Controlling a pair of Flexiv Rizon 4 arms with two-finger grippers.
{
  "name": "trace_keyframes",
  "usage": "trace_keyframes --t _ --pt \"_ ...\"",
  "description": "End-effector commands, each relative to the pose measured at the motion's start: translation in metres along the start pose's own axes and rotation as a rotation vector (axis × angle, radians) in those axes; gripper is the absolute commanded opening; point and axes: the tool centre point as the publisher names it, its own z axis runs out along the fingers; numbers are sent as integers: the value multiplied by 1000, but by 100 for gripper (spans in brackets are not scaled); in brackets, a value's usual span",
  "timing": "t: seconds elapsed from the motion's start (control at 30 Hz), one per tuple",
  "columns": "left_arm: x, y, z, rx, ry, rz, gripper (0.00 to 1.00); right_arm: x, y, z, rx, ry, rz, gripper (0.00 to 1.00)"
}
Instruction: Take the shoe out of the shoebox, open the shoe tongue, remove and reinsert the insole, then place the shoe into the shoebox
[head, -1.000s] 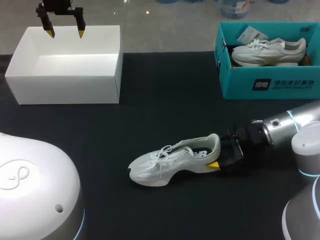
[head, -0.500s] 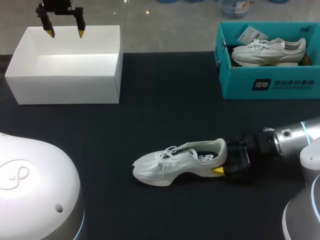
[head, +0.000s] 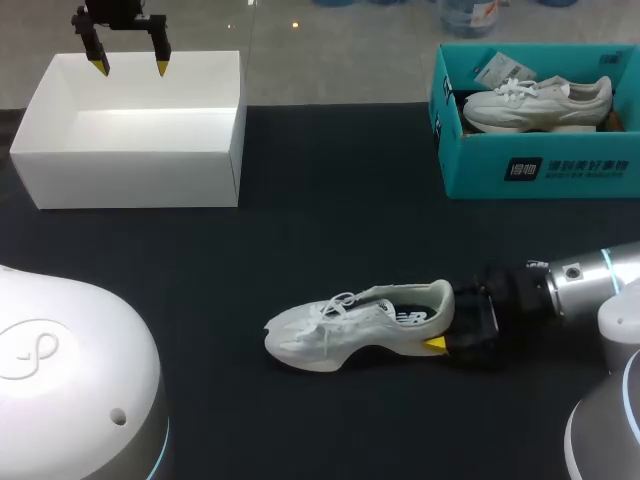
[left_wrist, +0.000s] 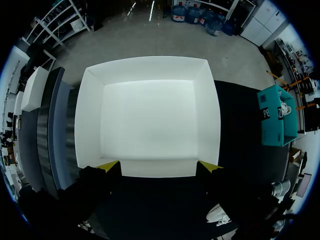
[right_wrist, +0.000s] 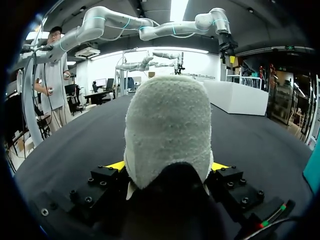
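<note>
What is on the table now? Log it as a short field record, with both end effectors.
shoe: white sneaker, sole down on the table, toe toward my left
right end effector: shut on the shoe's heel, low over the table
left end effector: open, high above the white box
white box: open-topped, far left
teal shoebox: far right, open
second shoe: white, lying inside the teal shoebox

Head camera high behind, looking down on worktop (head: 330, 210), shares white box (head: 130, 178) with left wrist straight above, shoe (head: 350, 325) with right wrist close behind heel
</note>
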Motion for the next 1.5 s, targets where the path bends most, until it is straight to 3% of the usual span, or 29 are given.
trace_keyframes --t 0.03,0.5,1.5 --pt "0 0 0 0 0 1 100 2 0 7 15 -19 10 0" --pt "0 0 0 0 0 1 100 1 -1 8 21 -74 44 0" --pt "0 0 0 0 0 1 100 1 -1 8 21 -74 44 0"
